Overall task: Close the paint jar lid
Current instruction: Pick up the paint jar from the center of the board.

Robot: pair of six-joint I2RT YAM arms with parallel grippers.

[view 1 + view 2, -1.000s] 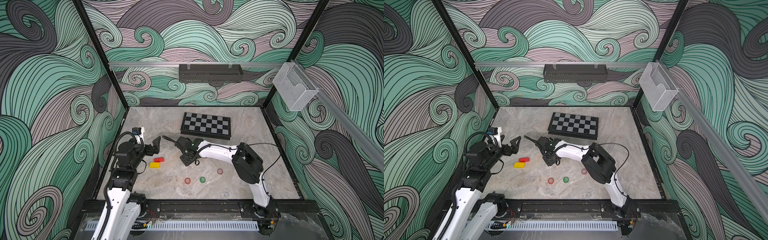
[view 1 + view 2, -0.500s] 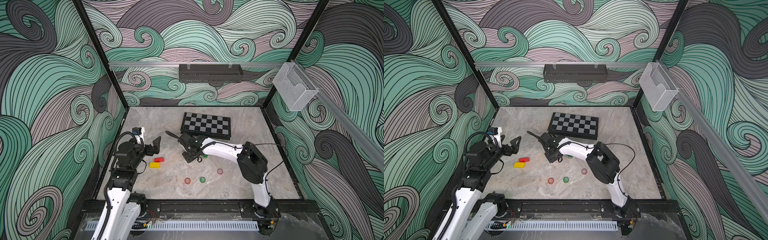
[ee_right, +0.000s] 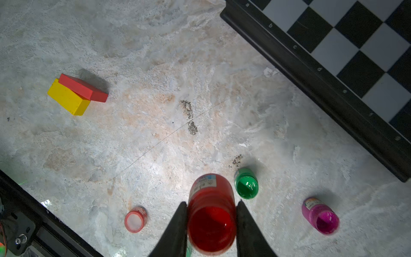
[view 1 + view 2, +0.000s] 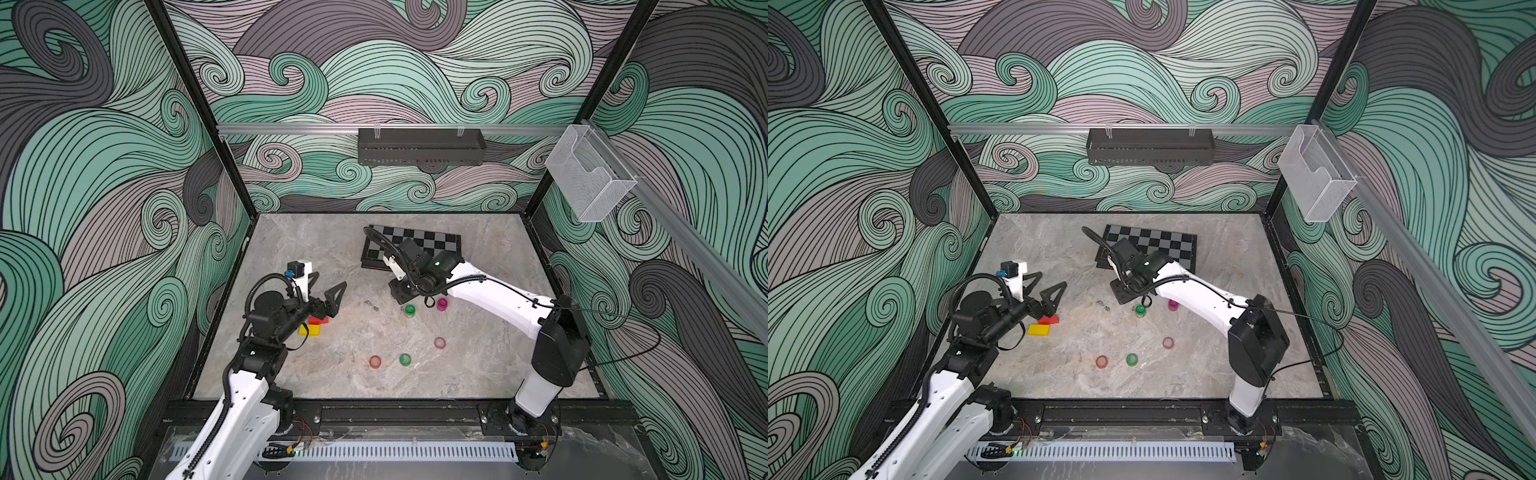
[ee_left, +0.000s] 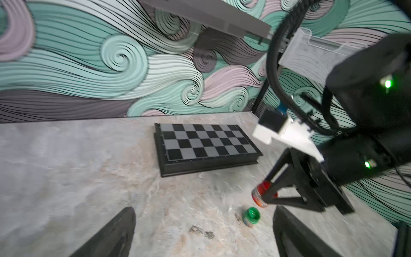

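Right claw (image 3: 211, 203) clamped on open red jar (image 3: 211, 213): likely light, rigid, slick, spillable. Left claw (image 4: 330, 279) wide; pinch red lid (image 3: 135, 219) by rim.

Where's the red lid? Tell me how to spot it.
From the chessboard at the back, come toward the front, where three small round lids lie in a row. The red lid is the end one on the left arm's side, beside the green lid; the pink lid ends the row.

Paint shows in the red jar (image 3: 211, 213), green jar (image 3: 246, 185) and magenta jar (image 3: 320, 215); the red lid (image 3: 135, 219) has a pale top. A yellow block (image 3: 66, 98), a red block (image 3: 83, 88). The chessboard (image 3: 355, 44) — black-and-grey checks; the desk (image 3: 155, 55) — marbled grey-beige.
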